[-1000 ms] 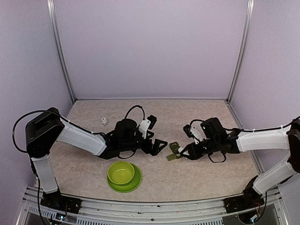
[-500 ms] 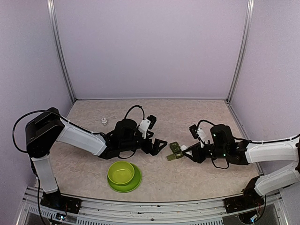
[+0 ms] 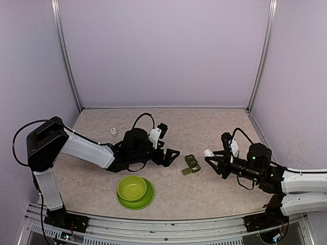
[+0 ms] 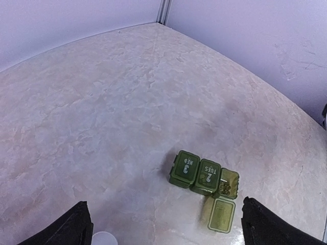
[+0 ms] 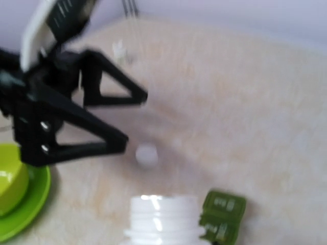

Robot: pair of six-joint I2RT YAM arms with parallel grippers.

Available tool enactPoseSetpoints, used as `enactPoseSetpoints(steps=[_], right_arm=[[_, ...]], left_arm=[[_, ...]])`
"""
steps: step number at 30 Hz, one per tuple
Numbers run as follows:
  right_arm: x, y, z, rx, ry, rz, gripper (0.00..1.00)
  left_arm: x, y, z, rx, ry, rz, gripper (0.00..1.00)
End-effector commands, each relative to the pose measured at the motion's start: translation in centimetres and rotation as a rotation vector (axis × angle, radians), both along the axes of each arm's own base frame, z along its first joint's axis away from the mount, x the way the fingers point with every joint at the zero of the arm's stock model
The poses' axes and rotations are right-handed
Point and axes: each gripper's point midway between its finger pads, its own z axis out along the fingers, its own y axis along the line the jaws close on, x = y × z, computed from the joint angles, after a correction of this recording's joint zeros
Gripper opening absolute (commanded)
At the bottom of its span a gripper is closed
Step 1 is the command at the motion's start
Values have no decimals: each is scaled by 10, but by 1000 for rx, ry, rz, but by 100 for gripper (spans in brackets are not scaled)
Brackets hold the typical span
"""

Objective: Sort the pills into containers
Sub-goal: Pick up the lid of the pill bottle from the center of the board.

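The containers [image 4: 206,177] are a dark green strip of three compartments; two lids marked 3 and 2 are shut, and the end compartment is open with small pills [image 4: 223,190] inside. The strip [image 3: 191,164] lies between the arms. My left gripper [image 4: 168,229] hovers open just short of it, its tips [image 3: 172,155] left of the strip. To the strip's right my right gripper [image 3: 212,155] is shut on a white bottle [image 5: 163,219], uncapped, with its mouth facing the containers [image 5: 223,214]. The right fingers themselves are hidden in the blurred right wrist view.
A lime-green bowl [image 3: 132,188] on its plate [image 3: 146,200] stands near the front, left of centre. A white cap [image 5: 146,154] lies on the table by the left gripper's fingers [image 5: 110,143]. Another small white item [image 3: 112,131] sits further back left.
My right arm has drawn back to the right and up, carrying the bottle away from the strip. The left arm has barely shifted.
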Motion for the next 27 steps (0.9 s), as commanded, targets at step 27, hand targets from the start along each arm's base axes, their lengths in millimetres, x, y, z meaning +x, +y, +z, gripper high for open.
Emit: enactPoseSetpoints(steps=[27], right_arm=[[-50, -68, 121, 227, -500, -97, 0]], left_arm=[[38, 31, -66, 329, 198, 169, 89]])
